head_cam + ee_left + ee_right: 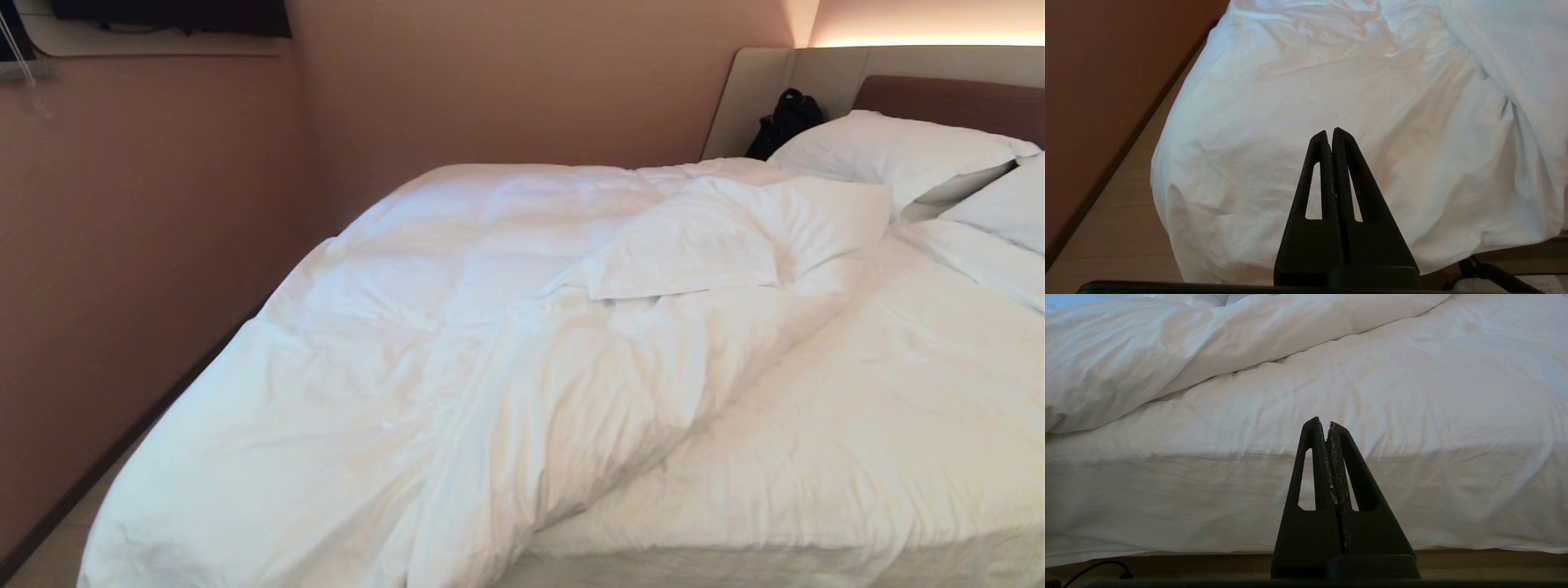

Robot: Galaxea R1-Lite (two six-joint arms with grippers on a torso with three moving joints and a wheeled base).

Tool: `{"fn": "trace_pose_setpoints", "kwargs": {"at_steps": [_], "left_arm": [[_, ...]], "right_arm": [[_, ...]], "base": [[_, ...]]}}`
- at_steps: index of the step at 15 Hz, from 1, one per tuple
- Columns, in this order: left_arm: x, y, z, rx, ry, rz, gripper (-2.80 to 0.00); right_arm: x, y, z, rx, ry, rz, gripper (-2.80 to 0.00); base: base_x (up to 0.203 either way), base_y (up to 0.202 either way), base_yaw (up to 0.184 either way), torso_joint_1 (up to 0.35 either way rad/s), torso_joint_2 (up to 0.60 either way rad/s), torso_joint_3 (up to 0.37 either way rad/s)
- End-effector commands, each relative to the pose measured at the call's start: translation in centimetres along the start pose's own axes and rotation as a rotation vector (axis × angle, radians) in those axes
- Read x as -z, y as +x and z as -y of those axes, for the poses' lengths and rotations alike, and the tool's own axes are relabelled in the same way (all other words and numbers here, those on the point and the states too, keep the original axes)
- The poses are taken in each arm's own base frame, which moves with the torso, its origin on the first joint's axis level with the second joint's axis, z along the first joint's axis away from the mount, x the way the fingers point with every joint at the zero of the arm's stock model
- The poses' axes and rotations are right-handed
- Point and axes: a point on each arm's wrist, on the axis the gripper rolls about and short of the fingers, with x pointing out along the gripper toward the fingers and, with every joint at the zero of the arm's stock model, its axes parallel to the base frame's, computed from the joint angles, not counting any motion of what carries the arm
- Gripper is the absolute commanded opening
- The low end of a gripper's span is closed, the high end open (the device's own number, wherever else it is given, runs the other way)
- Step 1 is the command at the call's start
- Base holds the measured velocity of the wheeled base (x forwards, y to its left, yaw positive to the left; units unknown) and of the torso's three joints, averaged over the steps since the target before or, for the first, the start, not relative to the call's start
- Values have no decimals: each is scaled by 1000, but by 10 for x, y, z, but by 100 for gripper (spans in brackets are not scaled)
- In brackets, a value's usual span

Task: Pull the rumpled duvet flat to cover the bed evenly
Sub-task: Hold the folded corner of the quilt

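You are looking across the bed [914, 457] from its long side, and neither arm shows in the head view. The duvet [424, 327] lies bunched over the left half of the mattress, heaped into a thick ridge that runs diagonally from the near foot corner up toward the pillows [898, 151]. One corner of it is folded back on itself near the middle, forming a flat triangular flap on top of the heap. Its left edge spills over the foot of the bed next to the pinkish wall [147, 245], hanging down toward the floor [49, 563]. The right half of the bed lies outside the heaped ridge, smooth and white, up to the two pillows against the brown headboard [955, 102]. A black bag [785, 121] sits in the far corner beside the pillows, against the beige surround.

Your left gripper [1331, 131] is clenched with nothing between its fingers; it hangs just off the foot corner of the bed, pointing at the drooping bulge of duvet there, without touching it. Your right gripper [1326, 421] is likewise clenched and empty, aimed at the white side of the bed, with the duvet's ridge lying above and beyond it. A dark cable [1098, 566] trails on the floor near that gripper.
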Motion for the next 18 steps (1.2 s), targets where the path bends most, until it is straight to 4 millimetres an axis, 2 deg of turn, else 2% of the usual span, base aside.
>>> {"fn": "trace_pose_setpoints", "kwargs": {"at_steps": [1,12,18], "left_arm": [[0,0,0,1,2,0,-280],[0,0,0,1,-2,1,-280],[0,0,0,1,-2,1,-280]], "right_arm": [[0,0,0,0,0,1,-280],[0,0,0,0,0,1,-280],[0,0,0,0,0,-1,-280]], "base": [[0,0,0,0,0,0],[0,0,0,0,0,0],[-173,0,0,2,1,4]]}}
